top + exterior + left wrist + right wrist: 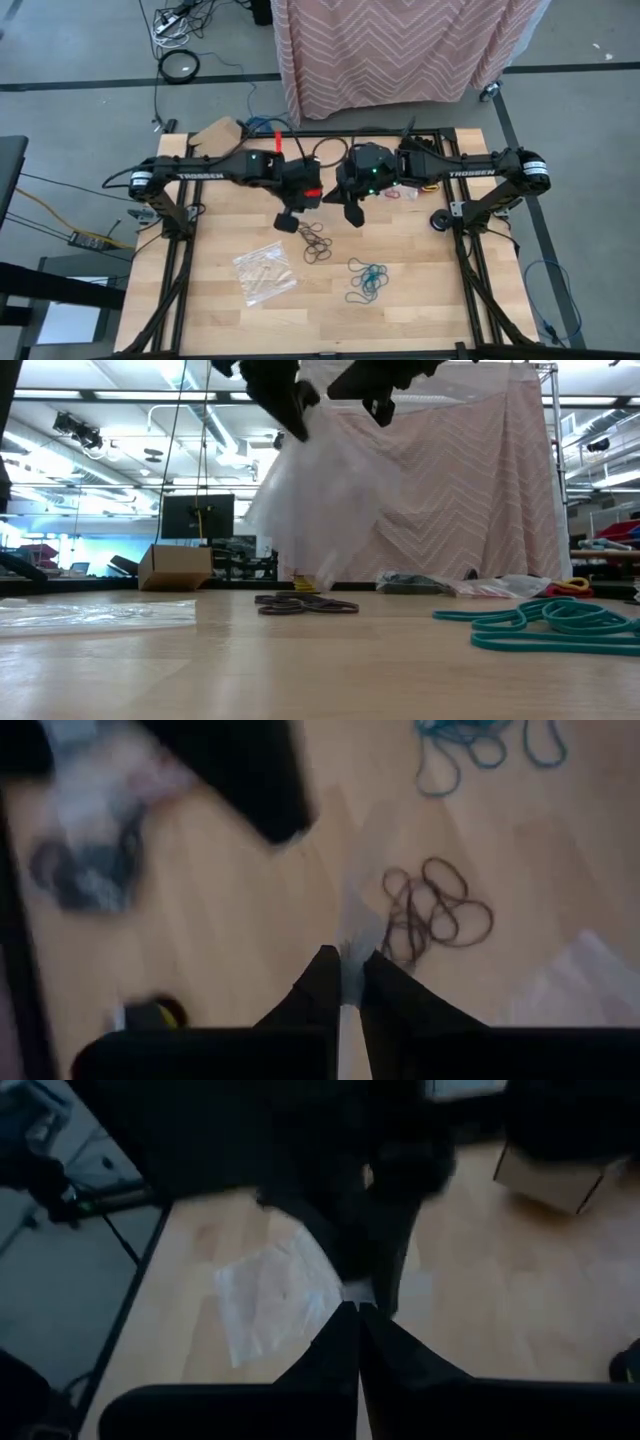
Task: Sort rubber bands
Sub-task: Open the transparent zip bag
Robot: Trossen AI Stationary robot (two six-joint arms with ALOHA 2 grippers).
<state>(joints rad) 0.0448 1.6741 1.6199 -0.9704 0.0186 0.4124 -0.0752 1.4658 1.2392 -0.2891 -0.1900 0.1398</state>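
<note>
The left gripper pinches a clear plastic bag aloft with narrow fingers; the likely next move is opening it above the brown rubber bands.

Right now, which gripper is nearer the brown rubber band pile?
Left. The left gripper hangs just beside the brown rubber bands; the right gripper sits farther off.

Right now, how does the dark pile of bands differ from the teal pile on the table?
The dark rubber bands are brown-black, while the teal rubber bands are bright blue-green. The dark pile is a compact cluster of small loops just below the left gripper; the teal pile spreads wider in longer loops, farther toward the table's near edge and more to the right. Both lie loose on the wooden table, held by neither gripper.
</note>
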